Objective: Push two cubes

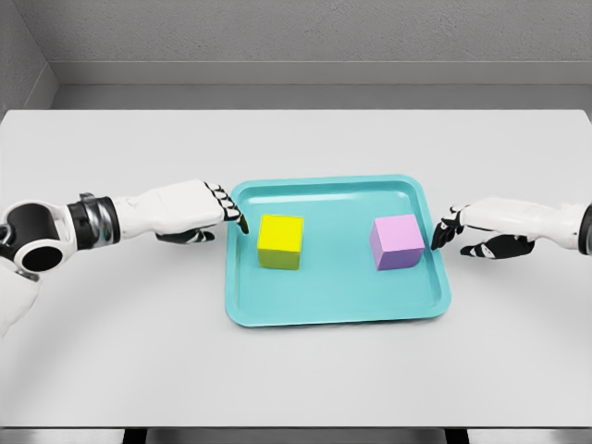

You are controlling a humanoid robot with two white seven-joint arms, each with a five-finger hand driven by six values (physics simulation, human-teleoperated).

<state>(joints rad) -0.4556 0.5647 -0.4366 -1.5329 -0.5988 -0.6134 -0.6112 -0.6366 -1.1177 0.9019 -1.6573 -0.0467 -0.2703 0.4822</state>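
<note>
A yellow cube [280, 240] stands on the left half of a teal tray [333, 301], and a pink cube [398, 242] stands on the right half. My left hand [229, 215] reaches in over the tray's left rim, fingers extended flat, fingertips a short gap from the yellow cube's left side. My right hand [444, 231] hovers just outside the tray's right rim, fingers relaxed and slightly bent, close to the pink cube but apart from it. Neither hand holds anything.
The tray lies in the middle of a white table [120, 351]. A grey wall [296, 37] rises behind the table's far edge.
</note>
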